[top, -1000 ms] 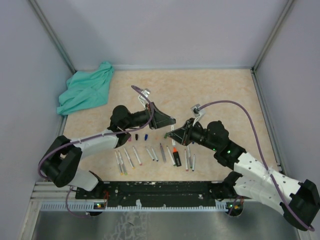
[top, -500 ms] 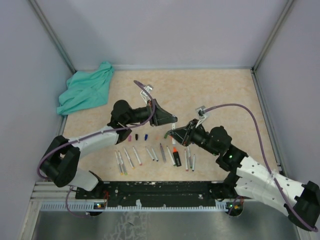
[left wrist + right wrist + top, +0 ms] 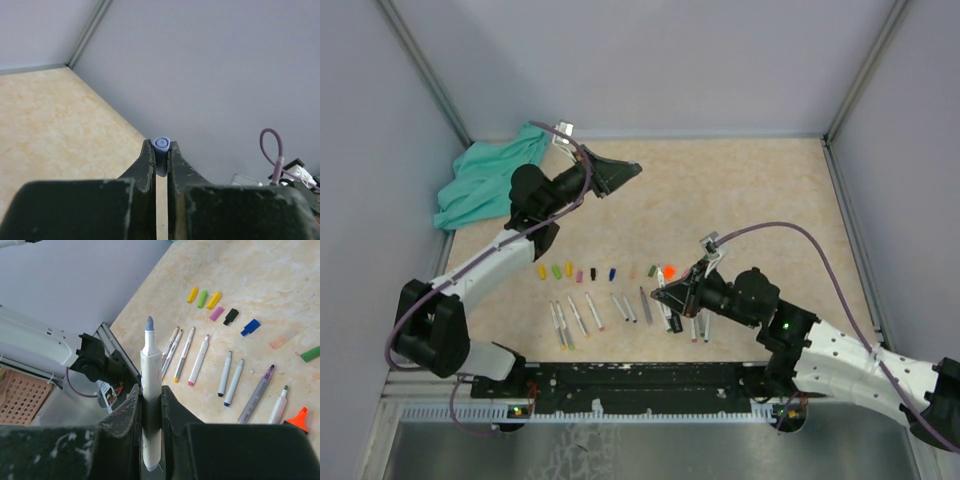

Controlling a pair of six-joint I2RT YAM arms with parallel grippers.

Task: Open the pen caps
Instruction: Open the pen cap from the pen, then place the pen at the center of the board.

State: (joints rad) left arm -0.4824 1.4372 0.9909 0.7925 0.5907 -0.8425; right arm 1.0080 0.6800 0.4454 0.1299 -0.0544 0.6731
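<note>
Over the surface (image 3: 750, 190), the left claw (image 3: 160, 148) is pinching a purple cap (image 3: 161, 143). The right claw (image 3: 150, 396) is clamping a half-hidden pen (image 3: 149, 357).

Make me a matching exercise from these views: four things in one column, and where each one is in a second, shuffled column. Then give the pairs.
Things:
1. blue-violet cap
2. uncapped pen
3. teal cloth
4. orange cap

Places:
A. heaped in the far left corner
B. gripped in the right fingers
C. lying loose on the table
D. pinched in the left fingers

Pairs: 1-D, 2-B, 3-A, 4-C.
</note>
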